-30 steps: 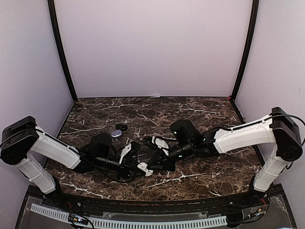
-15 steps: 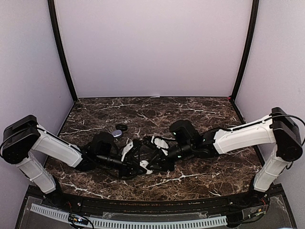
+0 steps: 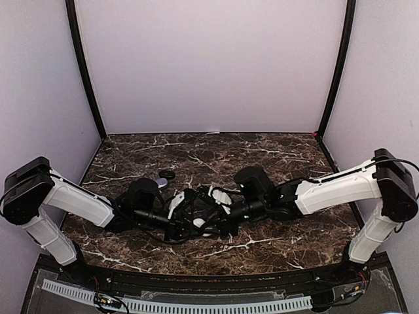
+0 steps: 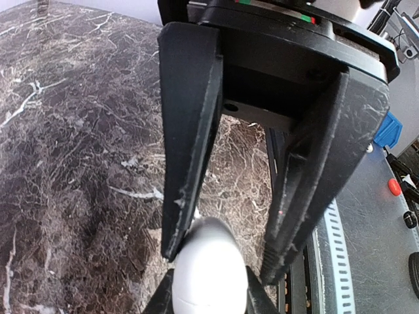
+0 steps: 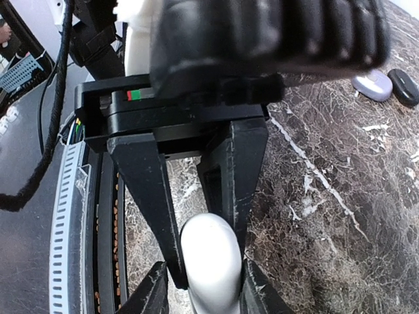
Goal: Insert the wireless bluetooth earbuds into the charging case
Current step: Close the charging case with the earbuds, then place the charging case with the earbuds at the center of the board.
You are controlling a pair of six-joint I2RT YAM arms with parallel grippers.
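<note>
- Facing each other tip to tip, the left gripper [image 5: 206, 258] and the right gripper [image 4: 221, 261] both bracketed one white oval thing. From its faint seam it was probably the charging case [image 4: 208, 288].
- The left fingers pinched its sides and carried it above the table [image 4: 65, 131]. The right jaws stood slack around it, with a gap at one finger.
- No earbuds showed anywhere. A grey oval [image 5: 372, 84] and a black piece [image 5: 404, 86] lay well apart from both grippers.
- That glossy, rounded shell could have squirted out of so narrow a pinch, or twisted if a right finger brushed it.
- Fingers set this close together could have knocked into each other.
</note>
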